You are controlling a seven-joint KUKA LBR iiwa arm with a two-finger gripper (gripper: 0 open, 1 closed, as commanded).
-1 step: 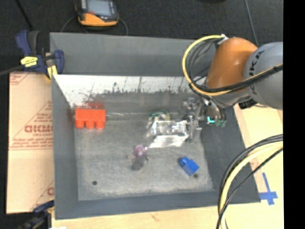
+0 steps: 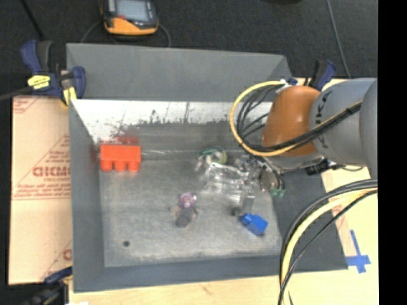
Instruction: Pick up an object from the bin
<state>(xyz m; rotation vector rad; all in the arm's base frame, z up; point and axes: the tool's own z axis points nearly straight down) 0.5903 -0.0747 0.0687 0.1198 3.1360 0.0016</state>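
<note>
My gripper (image 2: 247,199) is low in the right half of the bin, under the orange wrist cover. Just below it, a small blue block (image 2: 254,223) lies on the bin floor. To its left and touching its metal parts is a clear, shiny plastic thing (image 2: 216,173) with a bit of green at its top. Further left, a small purple and dark grey thing (image 2: 185,208) lies in the middle of the bin. Nothing can be made out between the gripper's tips.
An orange toy brick (image 2: 119,157) sits at the far left by the bin's back wall. The arm and its yellow and black cables cover the bin's right side.
</note>
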